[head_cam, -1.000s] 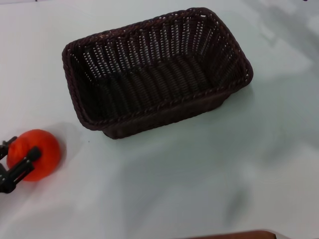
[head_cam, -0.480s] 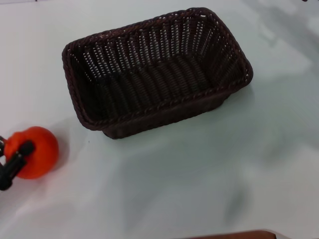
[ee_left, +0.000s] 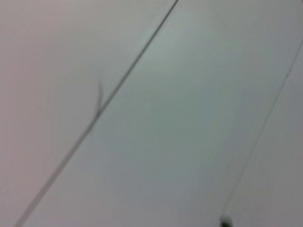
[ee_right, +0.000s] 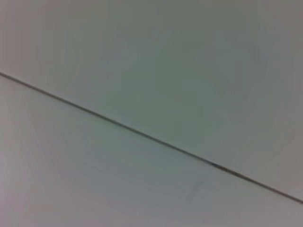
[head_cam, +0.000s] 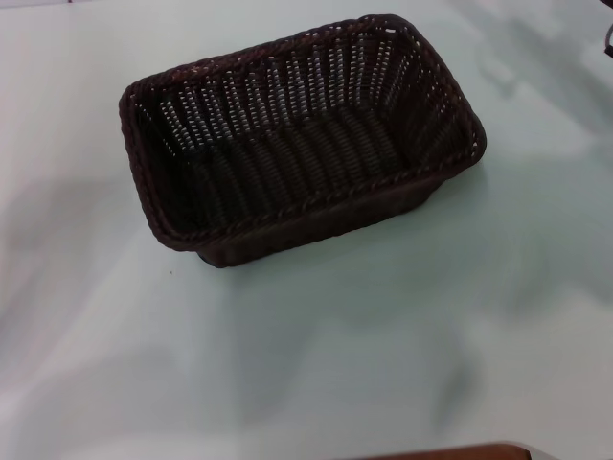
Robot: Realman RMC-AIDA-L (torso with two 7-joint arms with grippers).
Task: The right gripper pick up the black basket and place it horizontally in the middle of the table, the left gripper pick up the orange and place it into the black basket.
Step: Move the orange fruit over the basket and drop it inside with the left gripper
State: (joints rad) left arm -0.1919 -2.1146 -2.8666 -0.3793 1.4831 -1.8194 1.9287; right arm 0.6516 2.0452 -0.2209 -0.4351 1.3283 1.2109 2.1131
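The black basket stands upright on the white table, its long side running left to right, a little behind the middle of the head view. It holds nothing. The orange is out of view in every frame. Neither the left gripper nor the right gripper shows in the head view. The left wrist view and the right wrist view show only a plain pale surface crossed by thin dark lines, with no fingers and no task object.
A brown strip runs along the bottom edge of the head view. A small dark part pokes in at the top right edge. White table surface lies all around the basket.
The orange and the left gripper that was around it moved left and have left the head view. The basket has not moved.
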